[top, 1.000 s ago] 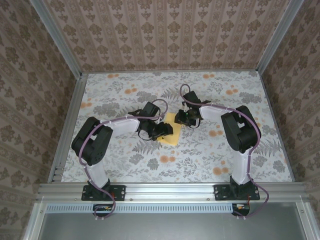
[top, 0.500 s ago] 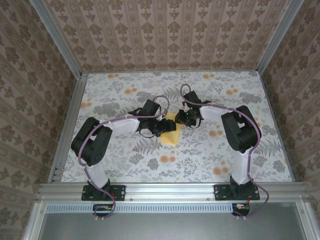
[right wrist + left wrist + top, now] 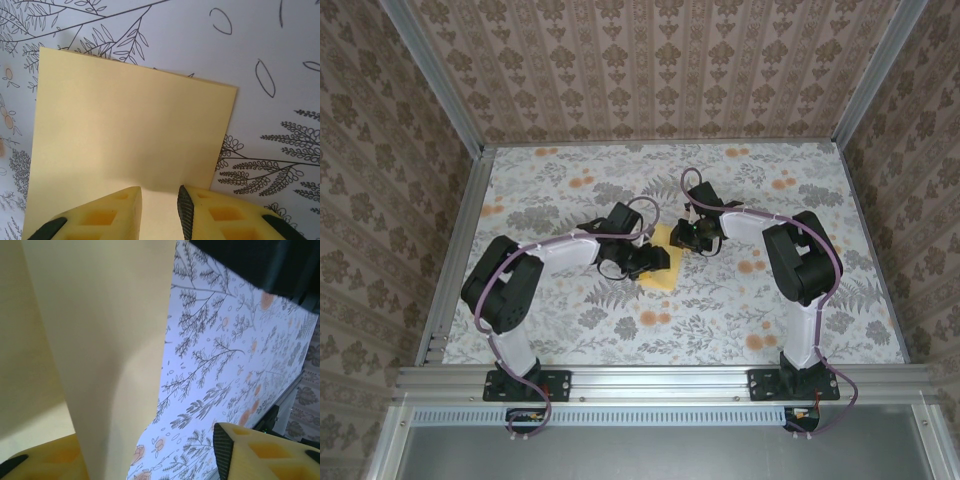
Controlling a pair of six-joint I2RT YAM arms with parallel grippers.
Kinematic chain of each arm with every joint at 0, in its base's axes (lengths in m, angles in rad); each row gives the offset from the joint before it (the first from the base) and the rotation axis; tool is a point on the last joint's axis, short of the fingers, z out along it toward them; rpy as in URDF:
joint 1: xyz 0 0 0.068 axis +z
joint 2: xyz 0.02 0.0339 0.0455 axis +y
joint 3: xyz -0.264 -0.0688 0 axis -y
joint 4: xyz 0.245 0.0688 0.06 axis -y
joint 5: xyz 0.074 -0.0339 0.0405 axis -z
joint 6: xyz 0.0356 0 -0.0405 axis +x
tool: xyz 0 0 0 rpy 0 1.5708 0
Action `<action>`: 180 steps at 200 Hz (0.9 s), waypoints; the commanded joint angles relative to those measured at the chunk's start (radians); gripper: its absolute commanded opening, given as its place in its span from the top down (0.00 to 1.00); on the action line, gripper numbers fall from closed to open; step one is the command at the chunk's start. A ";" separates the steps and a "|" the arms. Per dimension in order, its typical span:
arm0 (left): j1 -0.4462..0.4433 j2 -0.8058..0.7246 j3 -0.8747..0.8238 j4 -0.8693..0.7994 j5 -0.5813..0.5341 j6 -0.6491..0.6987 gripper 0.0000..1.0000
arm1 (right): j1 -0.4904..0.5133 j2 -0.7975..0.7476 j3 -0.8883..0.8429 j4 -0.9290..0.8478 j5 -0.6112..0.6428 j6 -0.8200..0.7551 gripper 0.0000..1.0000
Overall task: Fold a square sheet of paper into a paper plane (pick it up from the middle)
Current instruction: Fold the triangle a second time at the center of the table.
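The square sheet of paper (image 3: pixel 665 272) lies on the floral cloth between both grippers, creased smaller. My left gripper (image 3: pixel 644 262) is at its left edge. In the left wrist view a raised flap of the paper (image 3: pixel 100 340) stands up beside the left finger, and my left gripper (image 3: pixel 145 455) has its jaws part open. My right gripper (image 3: pixel 688 238) is at the sheet's far right corner. In the right wrist view the paper (image 3: pixel 130 125) lies flat below, and my right gripper (image 3: pixel 160 200) hangs low over it with a narrow gap between its fingers (image 3: pixel 186 210).
The grey floral cloth (image 3: pixel 740 300) covers the whole table inside an aluminium frame (image 3: pixel 660 378). Patterned walls close off the back and both sides. The arms' elbows (image 3: pixel 505 285) stand high at left and right.
The left gripper has shifted slightly at the paper's left edge and its jaws have narrowed a little. The right arm has hardly moved.
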 commanded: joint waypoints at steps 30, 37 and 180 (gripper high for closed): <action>-0.010 -0.057 -0.007 -0.009 0.014 0.038 0.58 | -0.018 0.051 -0.030 -0.035 0.060 0.011 0.71; -0.010 -0.059 -0.003 -0.003 0.010 0.037 0.59 | -0.018 0.053 -0.031 -0.034 0.060 0.011 0.70; 0.001 0.082 0.036 0.185 -0.017 -0.017 0.51 | -0.022 0.014 -0.040 0.001 -0.013 0.009 0.69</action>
